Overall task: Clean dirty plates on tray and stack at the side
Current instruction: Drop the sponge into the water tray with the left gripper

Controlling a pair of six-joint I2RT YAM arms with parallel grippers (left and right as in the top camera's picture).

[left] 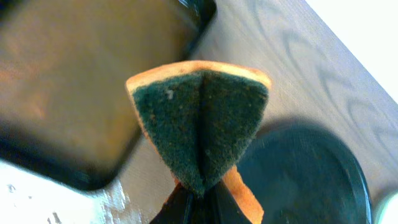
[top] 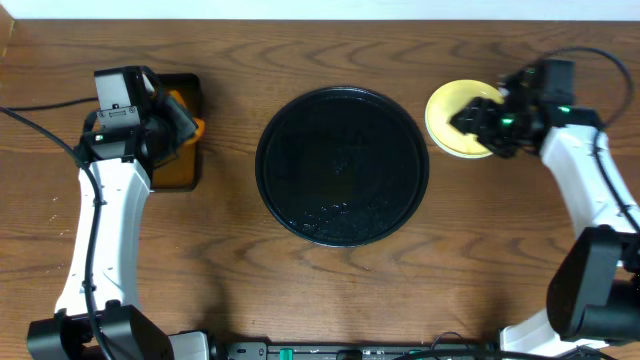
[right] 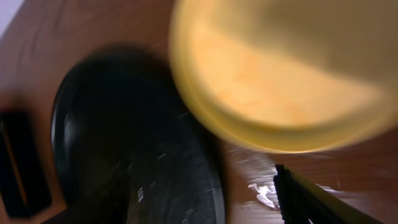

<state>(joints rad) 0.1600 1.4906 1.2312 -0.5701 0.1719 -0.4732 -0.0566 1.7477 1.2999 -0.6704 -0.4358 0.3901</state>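
Note:
The large round black tray (top: 342,165) lies mid-table with nothing on it and looks wet; it also shows in the right wrist view (right: 137,155) and the left wrist view (left: 305,174). A pale yellow plate (top: 450,115) sits on the table just right of the tray, and is blurred in the right wrist view (right: 280,74). My right gripper (top: 482,125) hovers over the plate's right side, its jaws (right: 205,199) open and empty. My left gripper (top: 185,125) is shut on a folded green-and-orange sponge (left: 202,118). No blue-green plates are visible.
A small rectangular black tray with a brown bottom (top: 175,150) stands at the left, under my left gripper; it also shows in the left wrist view (left: 62,93). Wet streaks mark the wood near the yellow plate (right: 261,193).

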